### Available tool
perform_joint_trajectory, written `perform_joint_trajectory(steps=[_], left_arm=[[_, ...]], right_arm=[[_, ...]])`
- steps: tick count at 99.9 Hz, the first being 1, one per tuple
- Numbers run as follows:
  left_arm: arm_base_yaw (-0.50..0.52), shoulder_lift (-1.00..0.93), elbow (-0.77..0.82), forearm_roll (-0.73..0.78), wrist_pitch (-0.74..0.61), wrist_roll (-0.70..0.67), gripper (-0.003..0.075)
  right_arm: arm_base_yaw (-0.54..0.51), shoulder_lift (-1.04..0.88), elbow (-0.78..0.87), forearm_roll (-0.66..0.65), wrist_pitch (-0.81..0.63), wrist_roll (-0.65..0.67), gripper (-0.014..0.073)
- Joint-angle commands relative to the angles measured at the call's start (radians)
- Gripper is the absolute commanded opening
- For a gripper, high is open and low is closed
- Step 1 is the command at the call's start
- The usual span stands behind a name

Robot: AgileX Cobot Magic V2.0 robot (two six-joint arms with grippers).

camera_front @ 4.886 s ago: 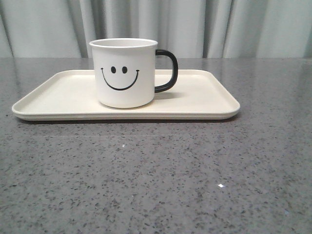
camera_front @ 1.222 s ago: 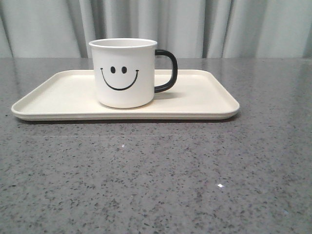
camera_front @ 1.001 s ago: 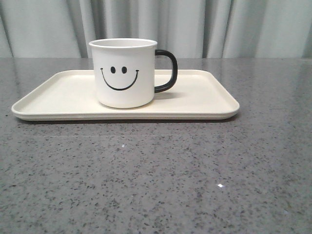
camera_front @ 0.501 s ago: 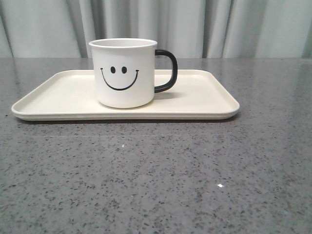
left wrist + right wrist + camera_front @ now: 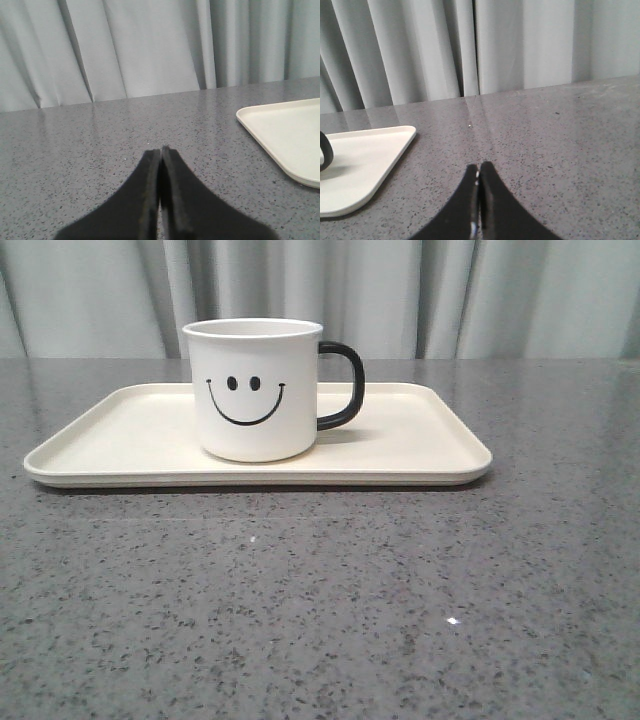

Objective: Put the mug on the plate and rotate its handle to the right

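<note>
The white mug with a black smiley face stands upright on the cream plate, left of its middle. Its black handle points to the right. Neither gripper shows in the front view. In the left wrist view my left gripper is shut with nothing in it, over bare table beside a corner of the plate. In the right wrist view my right gripper is shut and empty too, beside the plate, where a bit of the handle shows at the edge.
The plate lies on a grey speckled table. A pale curtain hangs behind the table's far edge.
</note>
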Motion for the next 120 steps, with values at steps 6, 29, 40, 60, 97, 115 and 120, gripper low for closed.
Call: perform_joint_trajectory(steps=[6,29,40,60,97,115,120], left_arm=[[0.003,-0.029,0.008,-0.008,-0.076,-0.008,-0.002],[0.003,-0.029,0.008,-0.008,-0.076,-0.008,-0.002],[0.003,-0.029,0.008,-0.008,-0.076,-0.008,-0.002],[0.003,-0.029,0.008,-0.008,-0.076,-0.008,-0.002],[0.003,-0.029,0.008,-0.008,-0.076,-0.008,-0.002],[0.003,-0.029,0.008,-0.008,-0.076,-0.008,-0.002],[0.003,-0.029,0.008,-0.008,-0.076,-0.008,-0.002]], right_arm=[[-0.002,-0.021,0.0,-0.015,-0.088,-0.011,-0.0119],[-0.002,-0.021,0.0,-0.015,-0.085,-0.011,-0.0119],[-0.002,-0.021,-0.001,-0.034,-0.081,-0.01,-0.0119],[-0.002,-0.021,-0.001,-0.241,-0.082,0.156,-0.0119],[-0.002,-0.021,-0.001,-0.474,-0.081,0.361,-0.0119],[-0.002,-0.021,-0.001,-0.474,-0.081,0.361,-0.0119],[-0.002,-0.021,-0.001,-0.474,-0.081,0.36,-0.0119]])
